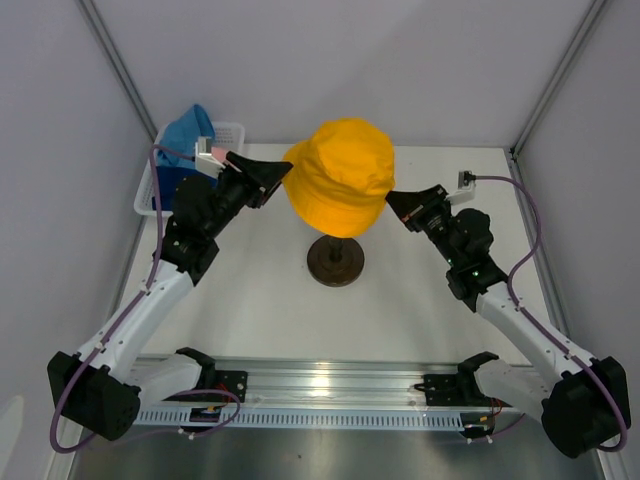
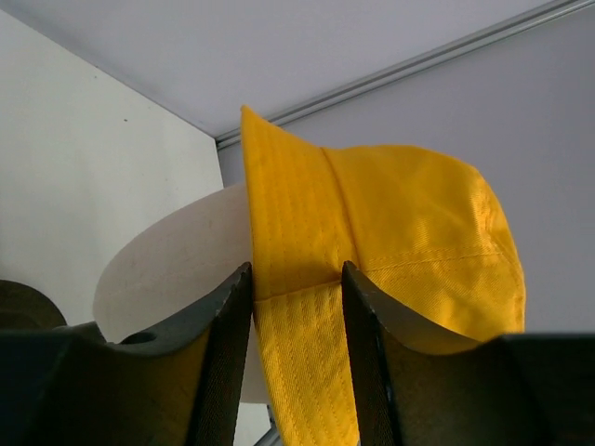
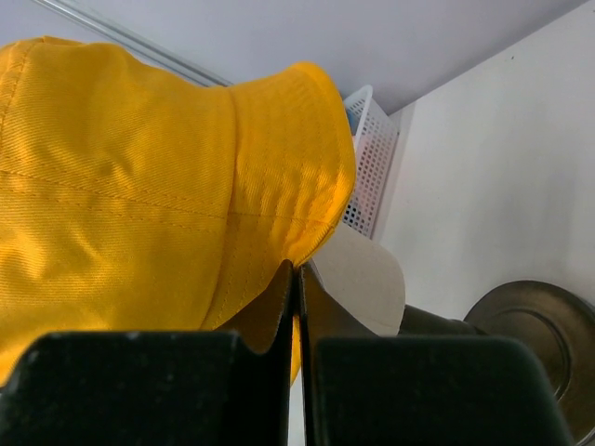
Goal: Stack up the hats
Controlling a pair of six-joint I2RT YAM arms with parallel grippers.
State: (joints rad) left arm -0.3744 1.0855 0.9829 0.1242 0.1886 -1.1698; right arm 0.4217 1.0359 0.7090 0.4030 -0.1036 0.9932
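A yellow hat point(image 1: 340, 175) sits on the cream mannequin head point(image 2: 177, 269) over its dark round base point(image 1: 335, 262). My left gripper point(image 1: 285, 175) is at the hat's left side. In the left wrist view its jaws point(image 2: 296, 269) stand apart, with the yellow brim point(image 2: 297, 353) hanging between them. At the hat's right side my right gripper point(image 1: 392, 200) is shut on the yellow brim point(image 3: 321, 223), as the right wrist view point(image 3: 297, 265) shows. A light blue hat point(image 1: 190, 135) and a bit of pale pink cloth point(image 1: 215, 152) lie in the basket. A navy hat shows below the light blue one.
A white mesh basket point(image 1: 232, 130) stands at the back left by the wall, also seen in the right wrist view point(image 3: 372, 158). Grey walls with metal corner posts close in the table on three sides. A metal rail point(image 1: 320, 385) runs along the near edge.
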